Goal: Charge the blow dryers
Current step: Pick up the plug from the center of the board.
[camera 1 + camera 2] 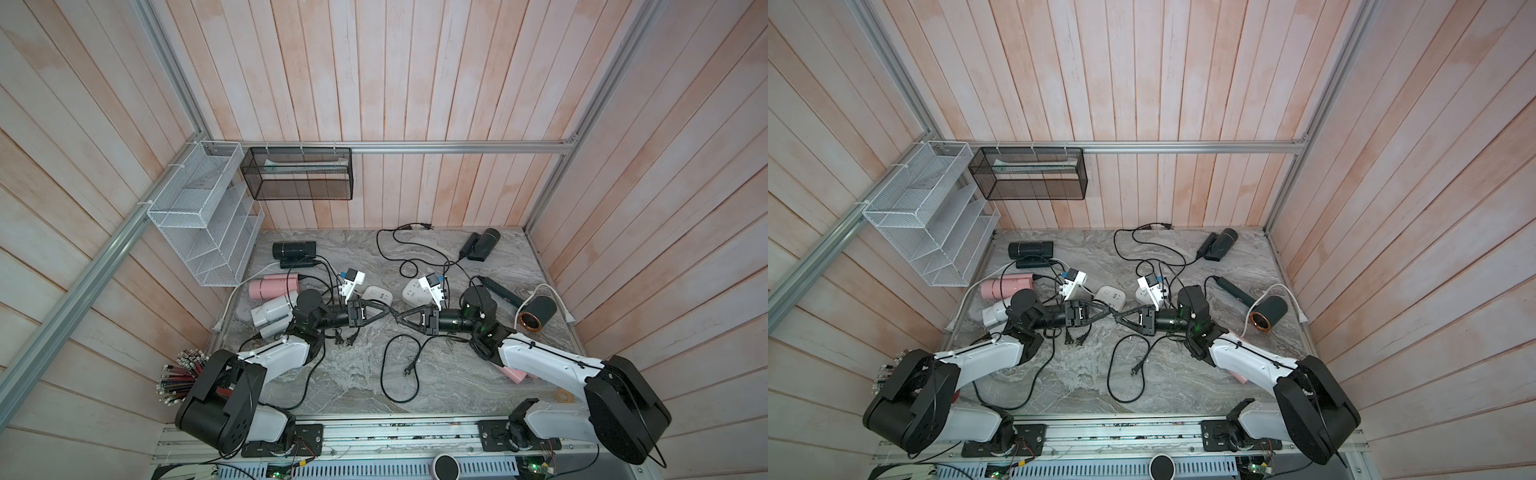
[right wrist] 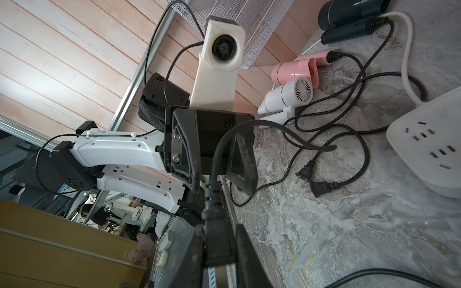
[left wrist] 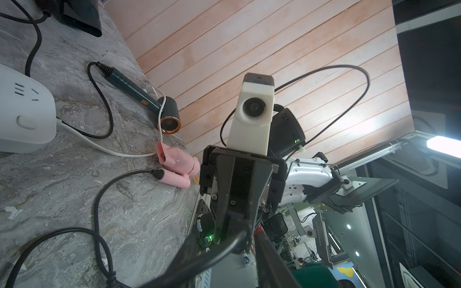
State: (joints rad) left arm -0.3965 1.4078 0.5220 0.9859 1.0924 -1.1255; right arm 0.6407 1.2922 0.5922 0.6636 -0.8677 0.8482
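Both grippers meet tip to tip over the middle of the marble table (image 1: 353, 386). My right gripper (image 1: 403, 318) (image 2: 217, 237) is shut on a black plug (image 2: 217, 244). That plug's cord (image 2: 224, 144) runs up between the parted fingers of my left gripper (image 1: 384, 312) (image 3: 232, 239), which is open. Blow dryers lie at the left: black (image 1: 294, 249), pink (image 1: 272, 286), light grey (image 1: 274, 309). At the right lie a black one (image 1: 484, 243), a dark green one (image 1: 536, 313) and a pink one (image 1: 515, 374) partly under the right arm. Two white power strips (image 1: 376, 296) (image 1: 411, 289) sit behind the grippers.
Loose black cords and plugs (image 1: 345, 340) (image 1: 409, 370) trail across the table front. A white wire rack (image 1: 199, 220) and a black mesh basket (image 1: 297, 174) hang at the back left. A cup of pencils (image 1: 183, 378) stands by the left arm's base.
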